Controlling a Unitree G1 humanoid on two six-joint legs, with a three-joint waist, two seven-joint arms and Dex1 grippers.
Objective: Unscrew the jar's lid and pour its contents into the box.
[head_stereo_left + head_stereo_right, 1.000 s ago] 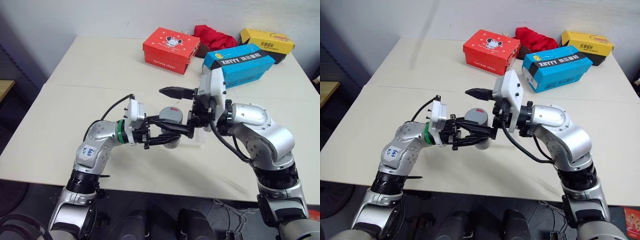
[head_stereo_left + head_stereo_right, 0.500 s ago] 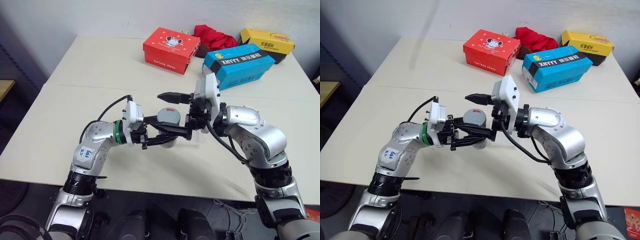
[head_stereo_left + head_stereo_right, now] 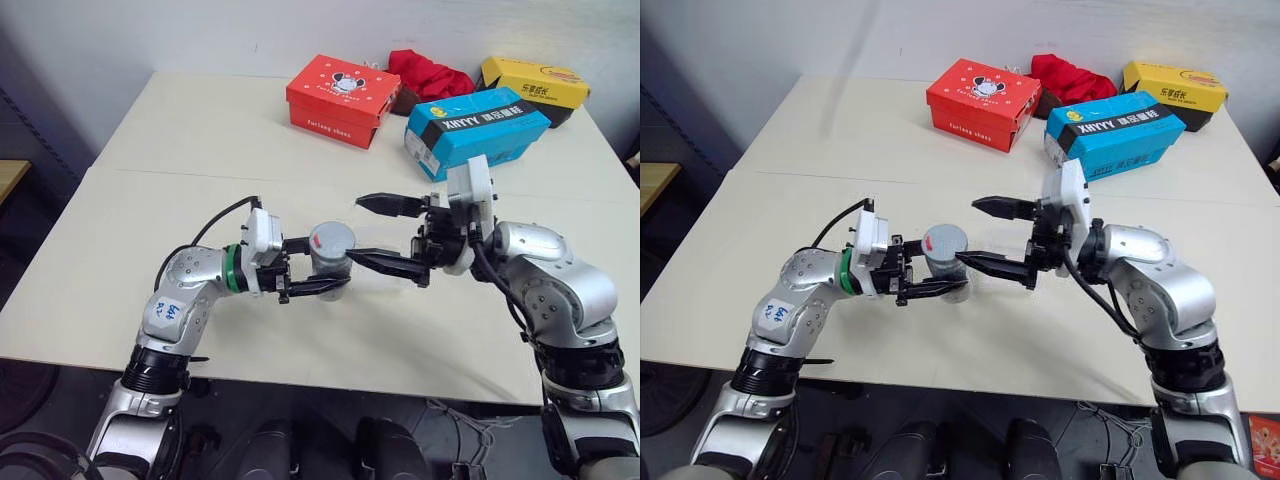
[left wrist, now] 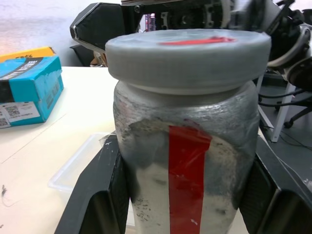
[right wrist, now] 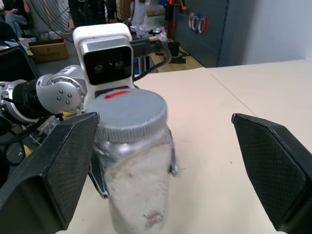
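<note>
The silver-grey jar point(image 3: 329, 262) with a red stripe is held upright above the table, my left gripper point(image 3: 324, 276) shut on its body. Black fingers point(image 4: 100, 195) flank it in the left wrist view. The grey lid point(image 3: 332, 239) sits on the jar. My right gripper point(image 3: 358, 228) is open just right of the lid, one finger towards the table's far side and one near the lid, apart from lid and jar. In the right wrist view the jar point(image 5: 136, 185) stands between its fingers point(image 5: 53, 165). The clear box point(image 4: 80, 163) lies on the table to the right of the jar. The contents are hidden.
At the table's far side lie a red shoe box point(image 3: 343, 99), a blue shoe box point(image 3: 477, 129), a yellow box point(image 3: 535, 85) and a red cloth point(image 3: 430, 72). A seam crosses the white table point(image 3: 150, 200).
My right gripper has drawn back to the right from around the jar's top, still open. The lid stays on the jar. The left gripper holds the jar in about the same place.
</note>
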